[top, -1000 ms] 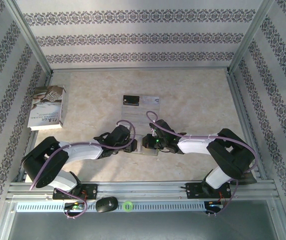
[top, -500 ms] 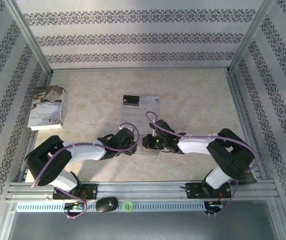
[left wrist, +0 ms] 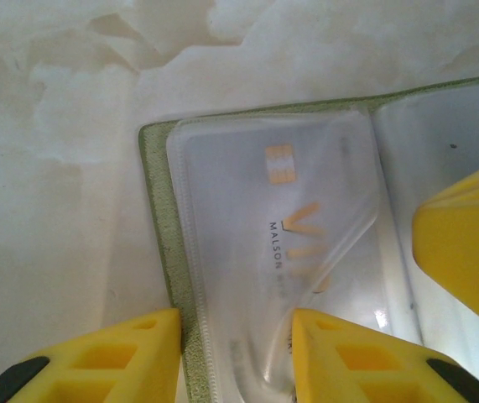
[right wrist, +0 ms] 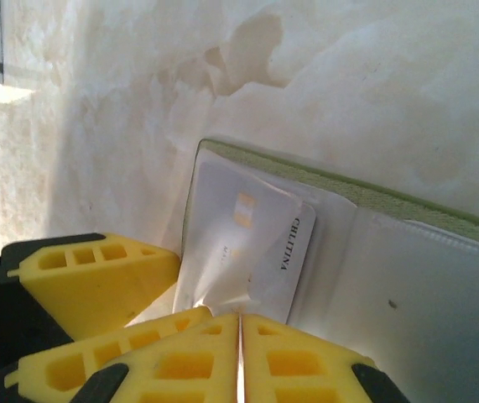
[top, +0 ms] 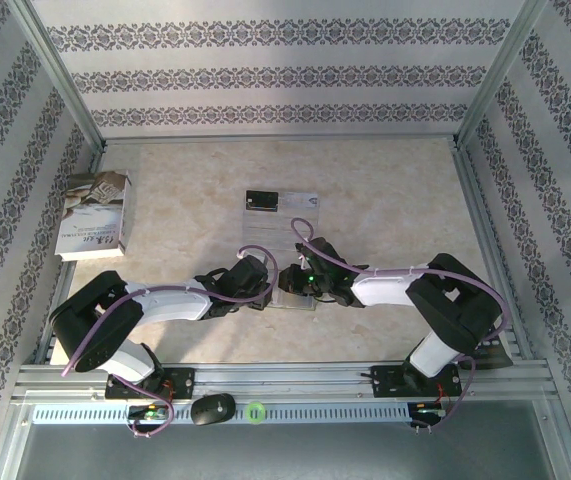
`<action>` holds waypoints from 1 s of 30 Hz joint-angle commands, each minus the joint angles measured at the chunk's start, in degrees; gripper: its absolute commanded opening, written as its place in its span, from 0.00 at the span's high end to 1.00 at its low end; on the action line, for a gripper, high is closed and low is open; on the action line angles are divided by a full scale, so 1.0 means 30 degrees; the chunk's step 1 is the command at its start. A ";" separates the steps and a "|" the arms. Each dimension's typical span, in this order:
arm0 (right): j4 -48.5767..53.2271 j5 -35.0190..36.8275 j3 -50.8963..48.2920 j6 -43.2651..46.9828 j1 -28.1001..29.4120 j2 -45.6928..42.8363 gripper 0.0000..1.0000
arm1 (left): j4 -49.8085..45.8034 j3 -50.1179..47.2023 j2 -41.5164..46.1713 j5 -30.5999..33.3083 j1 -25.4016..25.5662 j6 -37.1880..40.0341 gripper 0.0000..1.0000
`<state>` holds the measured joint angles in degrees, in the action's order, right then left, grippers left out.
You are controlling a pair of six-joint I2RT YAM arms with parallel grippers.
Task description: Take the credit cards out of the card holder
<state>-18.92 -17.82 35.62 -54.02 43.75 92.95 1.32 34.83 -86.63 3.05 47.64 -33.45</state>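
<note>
From above, the two arms reach in toward each other at the middle of the table (top: 385, 190). The left gripper (top: 268, 290) and the right gripper (top: 290, 285) are very close, both low over the card holder (top: 300, 303). The holder lies flat on the table under them. A black card (top: 260, 202) lies farther back, in a pocket at the far end of the holder. A pale pocket lies just beside it. A book (top: 95, 213) sits far off on the left side.

From the left wrist, the card holder (left wrist: 157, 252) lies open and its green edge shows. A pale card (left wrist: 306, 218) with a small orange square is tucked inside a see-through pocket. The left gripper (left wrist: 237, 353) has its two yellow fingers spread apart. The edge of the holder and the end of the pocket show between them, and nothing is squeezed. One yellow finger (left wrist: 465, 252) of the other gripper sits on the right, over the holder.

From the right wrist, the card holder (right wrist: 373, 201) is open and the pale card (right wrist: 256, 243) is in its pocket. The right gripper (right wrist: 239, 327) has its fingers pressed tight together, right at the near end of the pocket. It is too hard to tell if they pinch the thin plastic. A yellow finger (right wrist: 96, 281) of the left gripper is just beside it.
</note>
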 commanded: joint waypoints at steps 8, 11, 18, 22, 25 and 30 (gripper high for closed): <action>0.0276 0.0840 -0.0065 -0.1542 0.0065 0.0780 0.89 | 0.0316 -0.0680 0.0284 -0.1840 -0.0159 -0.0772 0.62; 0.0628 0.1045 -0.0073 -0.1612 0.0052 0.0753 0.88 | 0.0647 -0.0779 0.0285 -0.2435 -0.0343 -0.0991 0.62; 0.1756 0.1256 0.0253 -0.1477 0.0052 0.0533 0.84 | 0.0846 -0.0698 0.0444 -0.3661 -0.0768 -0.1284 0.63; 0.1161 0.0969 0.0329 -0.1563 0.0136 0.0991 0.84 | 0.1104 -0.0768 0.0459 -0.4089 -0.0879 -0.1465 0.63; 0.1017 0.0842 0.0533 -0.1568 0.0226 0.1312 0.84 | 0.1283 -0.0819 0.0399 -0.4400 -0.0923 -0.1562 0.63; 0.0511 0.0631 0.0725 -0.1703 0.0309 0.1706 0.84 | 0.1631 -0.0949 0.0330 -0.4785 -0.1083 -0.1806 0.64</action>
<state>-17.43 -16.19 36.91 -58.63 44.03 95.92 3.20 33.23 -85.27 -3.79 44.21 -36.95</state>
